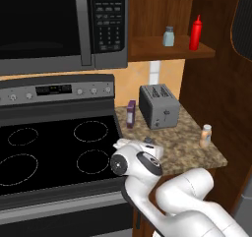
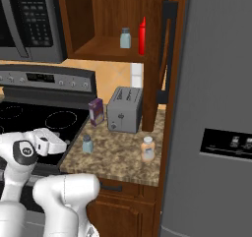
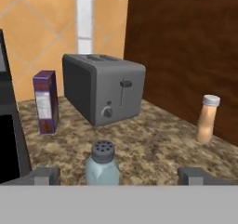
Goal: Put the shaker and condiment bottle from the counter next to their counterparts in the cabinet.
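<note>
Step in hand: shaker pickup. Jaws wide open, empty, short of the shaker on the counter, toaster at 12 o'clock beyond. Next you should advance slightly, then close squarely.

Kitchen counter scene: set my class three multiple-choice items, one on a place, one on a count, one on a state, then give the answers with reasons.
1. Where does the purple box stand?
A. left of the toaster, seen from the hand
B. on the cabinet shelf
C. on the stovetop

2. How many shakers show in the right base view?
A. one
B. two
C. three

3. How is the hand set?
A. shut on the shaker
B. shut on the tan bottle
C. open, the shaker still ahead of its fingertips

Answers:
1 A: it stands on the counter beside the toaster.
2 B: one on the counter, one on the shelf by the red bottle.
3 C: the fingertips stand wide apart, clear of the shaker.
</note>
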